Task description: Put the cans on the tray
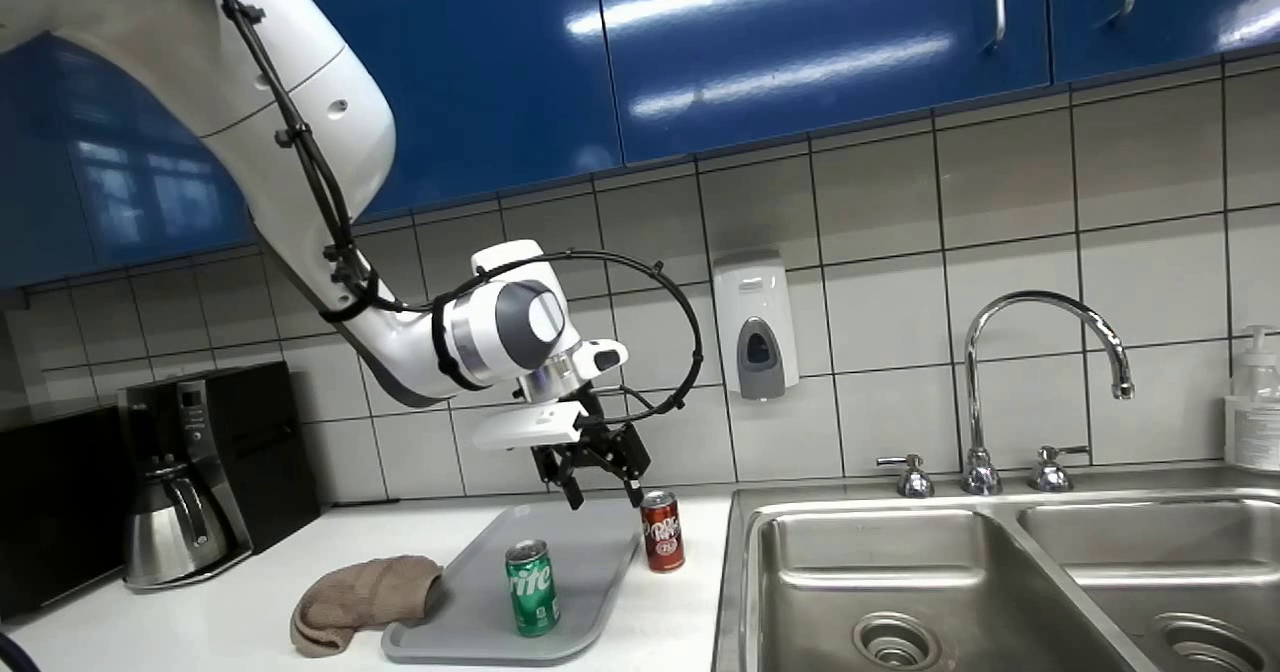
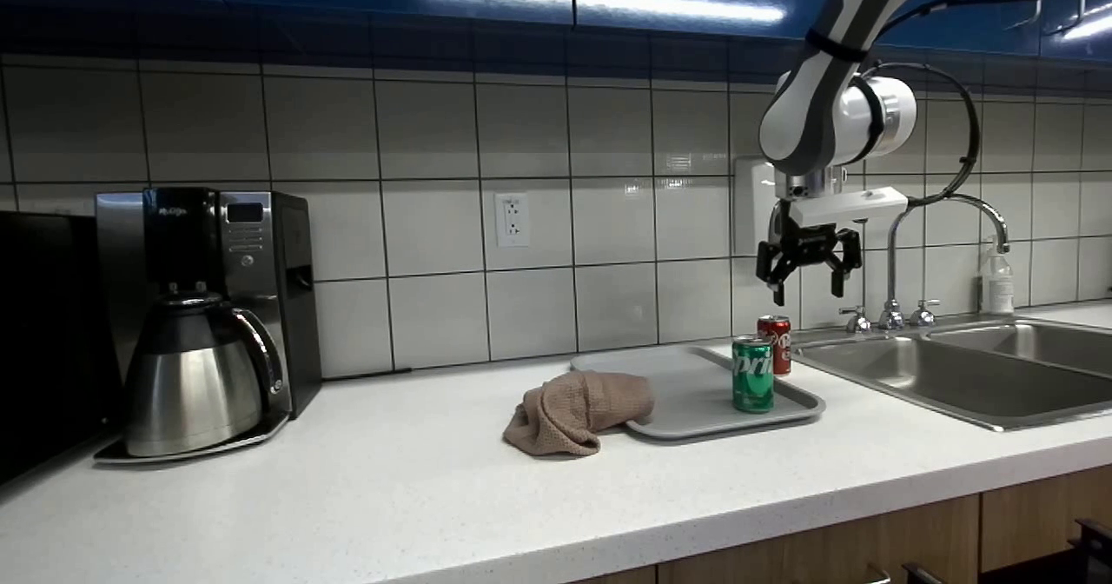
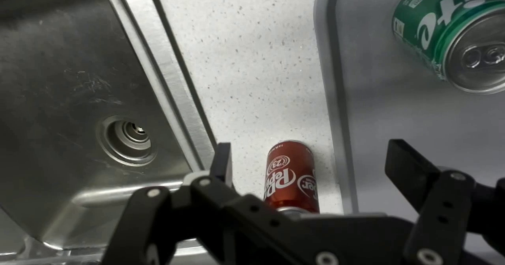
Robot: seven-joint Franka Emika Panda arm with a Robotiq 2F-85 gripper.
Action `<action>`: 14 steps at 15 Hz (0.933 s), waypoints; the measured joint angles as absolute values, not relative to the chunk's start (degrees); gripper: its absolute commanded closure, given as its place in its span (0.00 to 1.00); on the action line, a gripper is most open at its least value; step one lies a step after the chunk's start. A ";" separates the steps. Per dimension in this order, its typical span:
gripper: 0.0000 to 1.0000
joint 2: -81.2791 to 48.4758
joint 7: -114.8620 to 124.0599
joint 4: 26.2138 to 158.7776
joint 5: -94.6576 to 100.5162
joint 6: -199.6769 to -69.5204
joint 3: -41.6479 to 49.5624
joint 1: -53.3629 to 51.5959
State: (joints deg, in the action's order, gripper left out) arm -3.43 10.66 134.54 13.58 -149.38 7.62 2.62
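Observation:
The green can [image 1: 532,592] stands upright on the grey tray [image 1: 590,564], near its front edge; both also show in an exterior view, the can [image 2: 752,377] and the tray [image 2: 682,397]. The red can [image 1: 663,532] stands upright on the counter just beside the tray, on the sink side. My gripper [image 1: 604,495] is open and empty, in the air above the tray's edge and the red can. In the wrist view the red can [image 3: 292,174] lies in the gap between the spread fingers [image 3: 309,162], below them and not touched. The gripper's body hides part of its top.
A brown cloth [image 2: 586,401] lies against the tray, partly over its edge. The steel sink [image 1: 740,572] with a tall faucet [image 1: 1040,297] is beside the red can. A coffee maker [image 2: 204,323] stands at the far end of the counter. A soap dispenser [image 1: 757,327] hangs on the tiled wall.

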 measured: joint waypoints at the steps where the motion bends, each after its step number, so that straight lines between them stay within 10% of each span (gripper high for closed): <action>1: 0.00 -3.50 10.75 134.54 13.58 -149.38 7.66 2.73; 14: 0.00 -4.37 12.39 134.51 14.63 -149.38 7.54 2.49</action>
State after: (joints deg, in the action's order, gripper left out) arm -4.37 12.39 134.51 14.63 -149.38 7.54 2.49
